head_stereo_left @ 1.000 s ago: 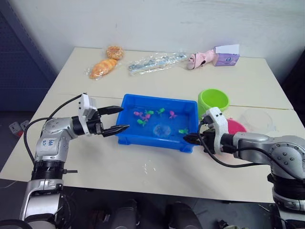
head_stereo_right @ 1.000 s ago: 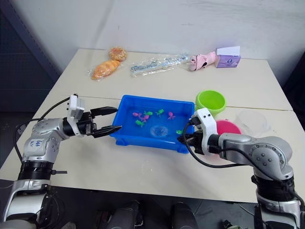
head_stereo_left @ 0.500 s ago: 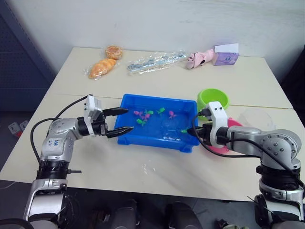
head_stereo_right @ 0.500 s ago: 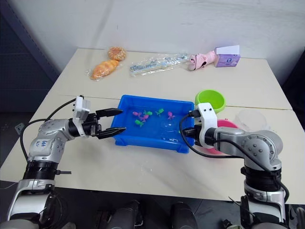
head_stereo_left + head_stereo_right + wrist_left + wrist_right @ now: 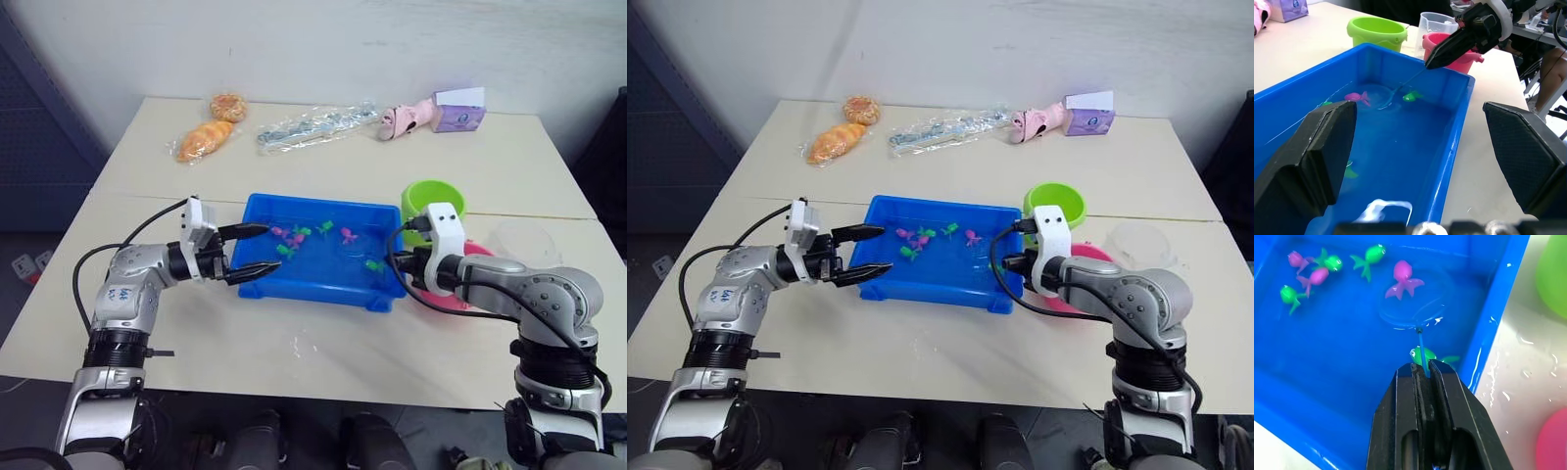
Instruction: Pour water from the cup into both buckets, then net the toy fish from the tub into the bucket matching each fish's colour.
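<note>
While right hand [image 5: 1422, 374] grips net [image 5: 1413, 313], hoop in tub [image 5: 384, 294], left hand [image 5: 257, 251] spread

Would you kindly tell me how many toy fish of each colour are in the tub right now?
Green fish: 4
Pink fish: 3
Total: 7

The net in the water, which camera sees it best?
The right wrist view: the net lies below, its hoop under a pink fish. The left wrist view shows it farther off; the eye views barely show it.
</note>
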`<state>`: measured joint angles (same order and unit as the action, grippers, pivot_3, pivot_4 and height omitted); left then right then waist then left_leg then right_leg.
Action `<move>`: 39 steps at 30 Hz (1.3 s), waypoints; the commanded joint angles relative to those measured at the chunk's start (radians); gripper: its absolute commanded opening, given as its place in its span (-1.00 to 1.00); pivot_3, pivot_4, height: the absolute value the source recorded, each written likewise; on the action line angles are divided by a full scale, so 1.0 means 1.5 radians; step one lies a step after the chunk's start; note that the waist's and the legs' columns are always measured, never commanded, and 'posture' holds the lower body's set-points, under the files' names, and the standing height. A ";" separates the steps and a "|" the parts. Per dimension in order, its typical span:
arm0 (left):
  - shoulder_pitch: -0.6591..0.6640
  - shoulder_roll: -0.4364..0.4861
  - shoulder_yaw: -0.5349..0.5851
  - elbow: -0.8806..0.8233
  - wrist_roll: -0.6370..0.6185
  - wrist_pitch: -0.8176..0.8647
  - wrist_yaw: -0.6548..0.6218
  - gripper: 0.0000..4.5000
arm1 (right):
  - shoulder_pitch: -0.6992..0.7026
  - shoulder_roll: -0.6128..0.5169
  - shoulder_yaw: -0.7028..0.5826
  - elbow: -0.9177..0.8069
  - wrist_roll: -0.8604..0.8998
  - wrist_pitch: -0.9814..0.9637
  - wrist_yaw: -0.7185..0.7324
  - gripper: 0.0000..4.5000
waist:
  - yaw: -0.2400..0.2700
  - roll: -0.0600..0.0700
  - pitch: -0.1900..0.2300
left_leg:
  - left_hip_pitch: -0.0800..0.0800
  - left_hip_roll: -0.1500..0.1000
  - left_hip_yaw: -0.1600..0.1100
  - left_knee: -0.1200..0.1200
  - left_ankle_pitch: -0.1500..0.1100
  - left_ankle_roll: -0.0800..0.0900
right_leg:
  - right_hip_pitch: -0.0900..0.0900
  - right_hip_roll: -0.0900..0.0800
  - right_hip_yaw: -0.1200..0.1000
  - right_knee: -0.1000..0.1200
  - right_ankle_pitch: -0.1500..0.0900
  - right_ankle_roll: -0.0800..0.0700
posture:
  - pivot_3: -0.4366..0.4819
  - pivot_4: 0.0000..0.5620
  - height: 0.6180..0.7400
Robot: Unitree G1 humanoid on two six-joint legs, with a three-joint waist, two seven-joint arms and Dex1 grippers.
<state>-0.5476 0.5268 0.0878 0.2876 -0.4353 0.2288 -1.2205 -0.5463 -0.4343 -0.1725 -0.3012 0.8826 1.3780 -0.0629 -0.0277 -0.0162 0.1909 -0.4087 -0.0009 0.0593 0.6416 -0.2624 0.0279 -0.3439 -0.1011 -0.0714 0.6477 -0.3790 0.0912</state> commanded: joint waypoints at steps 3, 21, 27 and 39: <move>-0.019 0.002 0.006 -0.010 -0.004 -0.014 0.006 0.97 | 0.028 0.004 0.001 -0.052 -0.021 -0.083 0.072 -1.00 | 0.000 0.000 0.000 | 0.000 0.000 0.000 -0.002 0.000 0.000 | 0.000 0.000 0.000 0.000 0.000 0.000 | -0.05 -0.47 1.00; -0.062 -0.004 -0.011 -0.069 -0.026 -0.009 -0.022 0.97 | 0.213 -0.067 -0.198 -0.313 0.155 -0.080 0.098 -1.00 | 0.008 0.000 0.000 | 0.000 -0.001 0.000 -0.006 0.001 -0.001 | 0.000 0.000 0.000 -0.003 0.000 0.000 | -0.05 -0.47 1.00; -0.105 -0.048 -0.046 -0.086 -0.039 0.010 -0.032 0.97 | 0.381 -0.122 -0.328 -0.421 0.206 -0.179 0.137 -1.00 | 0.019 0.000 0.000 | 0.001 -0.001 0.000 -0.007 0.001 -0.001 | 0.001 0.000 -0.001 -0.004 0.000 0.000 | -0.05 -0.47 1.00; -0.148 -0.117 -0.092 -0.040 -0.023 -0.009 -0.049 0.97 | 0.728 -0.138 -0.554 -0.462 0.165 -0.358 0.179 -1.00 | 0.018 0.000 0.000 | 0.003 -0.001 0.000 -0.007 0.002 -0.001 | 0.002 0.001 0.000 -0.007 0.000 0.001 | -0.05 -0.47 1.00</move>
<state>-0.7466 0.3604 -0.0445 0.2271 -0.4671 0.2352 -1.2890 0.5058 -0.6463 -0.9662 -0.9416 1.1939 0.8954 0.1685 0.0001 -0.0163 0.1909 -0.4049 -0.0023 0.0600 0.6317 -0.2591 0.0260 -0.3406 -0.0988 -0.0709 0.6374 -0.3789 0.0922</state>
